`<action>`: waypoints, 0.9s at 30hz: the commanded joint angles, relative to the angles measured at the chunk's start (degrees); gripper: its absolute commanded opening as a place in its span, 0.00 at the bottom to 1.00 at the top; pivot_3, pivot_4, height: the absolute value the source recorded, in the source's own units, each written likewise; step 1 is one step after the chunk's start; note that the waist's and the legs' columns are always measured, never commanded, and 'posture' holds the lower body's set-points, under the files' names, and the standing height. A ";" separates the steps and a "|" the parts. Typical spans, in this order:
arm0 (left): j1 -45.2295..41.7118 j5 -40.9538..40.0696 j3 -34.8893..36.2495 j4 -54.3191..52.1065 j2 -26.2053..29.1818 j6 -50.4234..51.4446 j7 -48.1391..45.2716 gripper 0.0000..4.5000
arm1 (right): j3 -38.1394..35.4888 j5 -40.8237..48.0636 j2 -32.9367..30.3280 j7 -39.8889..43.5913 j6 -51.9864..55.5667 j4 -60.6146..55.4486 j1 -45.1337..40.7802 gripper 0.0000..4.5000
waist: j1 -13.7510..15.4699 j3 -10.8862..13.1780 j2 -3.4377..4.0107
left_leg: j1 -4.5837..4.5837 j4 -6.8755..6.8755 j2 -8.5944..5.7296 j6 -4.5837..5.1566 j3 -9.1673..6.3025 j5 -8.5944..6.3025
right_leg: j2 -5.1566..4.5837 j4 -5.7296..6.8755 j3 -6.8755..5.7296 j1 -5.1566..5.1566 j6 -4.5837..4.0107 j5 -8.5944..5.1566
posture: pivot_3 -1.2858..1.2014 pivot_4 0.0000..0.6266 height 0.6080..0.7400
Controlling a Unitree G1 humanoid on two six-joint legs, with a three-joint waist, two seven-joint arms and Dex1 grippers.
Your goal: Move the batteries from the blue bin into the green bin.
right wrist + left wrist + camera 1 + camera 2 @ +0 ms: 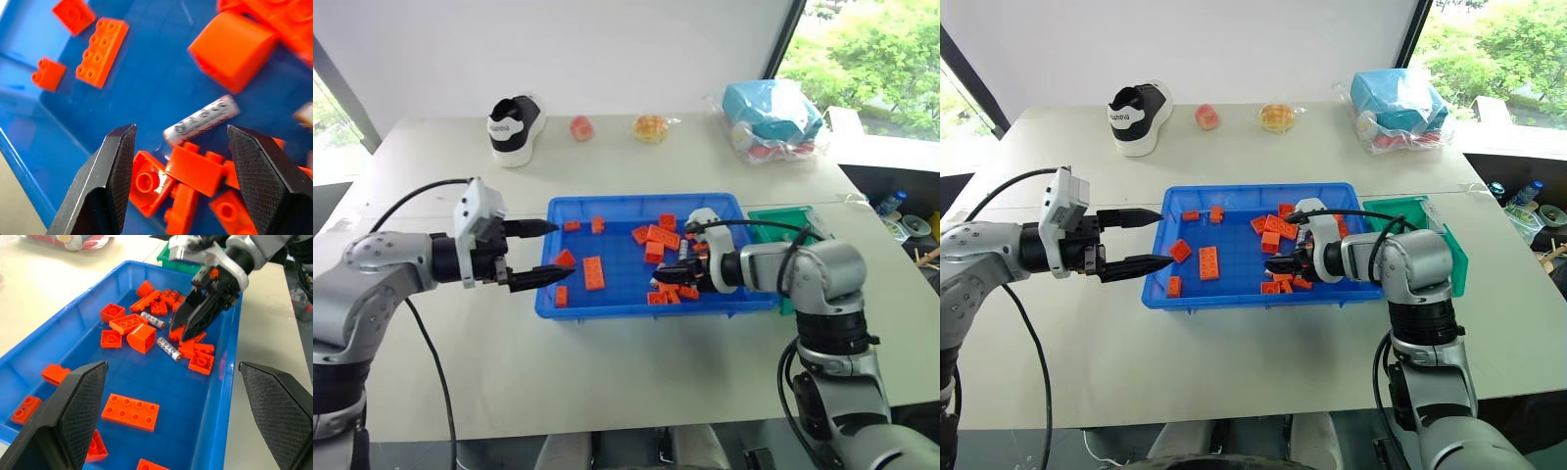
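Spreading across most of the head views is a broad off-white matte tabletop (636, 382), set before a plain pale wall, with a window at the far right corner opening onto green foliage. Along its far edge stand a black-and-white sneaker (515, 127), a small reddish round fruit (581, 127), a clear-wrapped yellowish bun (650, 128) and a crinkled clear plastic bag holding a light-blue pack (773, 117). Mid-table sits the large shallow bright-blue plastic bin (607, 204) with a rolled rim, scattered with orange toy bricks (593, 272); the smaller, deeper green plastic bin (1398, 209) stands just beside its right end, partly hidden by the right arm. The batteries — thin silver-grey printed cylinders — lie in the blue bin among the bricks at its right half: one (169, 348) on bare blue floor beside a rounded orange block, another (152, 319) just beyond it near a brick cluster. The right gripper (178, 147) points down into that end of the blue bin, its two black fingers apart and straddling a battery (201, 120) and some bricks without gripping anything. The left gripper (536, 254) hangs level at the bin's left rim, fingers spread wide and empty.
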 commanded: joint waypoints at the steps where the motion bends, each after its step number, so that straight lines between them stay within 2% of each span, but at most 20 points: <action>1: -0.03 -1.02 2.07 -1.96 0.87 0.24 0.60 1.00 | 1.20 -0.16 0.50 0.34 -3.38 2.63 -2.66 0.67 | 0.10 0.01 0.02 | 0.00 0.01 0.00 0.00 0.00 0.00 | 0.00 0.00 0.00 -0.01 0.00 0.00 | 0.52 0.24 0.90; 12: 1.00 -1.59 3.59 -2.89 1.41 0.42 1.40 1.00 | 9.37 -2.67 0.95 2.06 -11.73 10.39 -3.83 0.67 | -0.01 0.02 0.03 | 0.01 0.02 0.00 0.00 0.00 0.00 | 0.03 0.04 -0.01 0.01 0.02 0.00 | 0.52 0.24 0.90; 15: 1.20 -1.63 3.90 -3.03 1.51 0.42 1.54 1.00 | 12.11 -4.24 0.43 2.82 -14.86 10.42 -3.28 0.48 | -0.02 0.01 0.02 | 0.02 0.02 0.00 0.00 0.00 0.00 | 0.03 0.03 -0.01 -0.03 0.02 0.00 | 0.52 0.24 0.90; 19: 0.81 -1.50 3.76 -2.70 1.65 0.32 1.59 1.00 | 13.94 -5.78 0.47 3.49 -17.68 11.19 -3.24 0.05 | -0.01 0.02 0.03 | 0.02 0.01 0.00 0.00 0.00 0.00 | 0.03 0.04 -0.01 -0.06 0.03 -0.01 | 0.52 0.24 0.90; 20: 0.60 -1.50 3.67 -2.58 1.65 0.35 1.62 1.00 | 13.89 -5.88 0.62 3.52 -17.69 11.33 -3.29 0.02 | -0.01 0.02 0.03 | 0.02 0.01 0.00 0.00 0.00 0.00 | 0.03 0.04 -0.01 -0.06 0.03 0.00 | 0.52 0.24 0.90; 24: -0.02 -1.30 3.27 -1.89 1.72 0.17 1.38 1.00 | 13.06 -5.75 1.39 3.21 -17.04 11.17 -3.79 0.02 | -0.02 0.02 0.02 | 0.03 0.01 0.01 0.00 0.00 0.00 | 0.03 0.04 -0.01 -0.05 0.03 0.00 | 0.52 0.24 0.90; 27: -0.67 -1.05 2.78 -1.48 1.52 0.05 1.35 1.00 | 12.87 -5.82 -0.27 3.69 -17.44 8.54 -3.34 0.02 | 0.00 0.03 0.05 | 0.03 0.01 0.01 0.00 -0.01 0.00 | 0.03 0.04 -0.01 -0.07 0.02 -0.01 | 0.52 0.24 0.90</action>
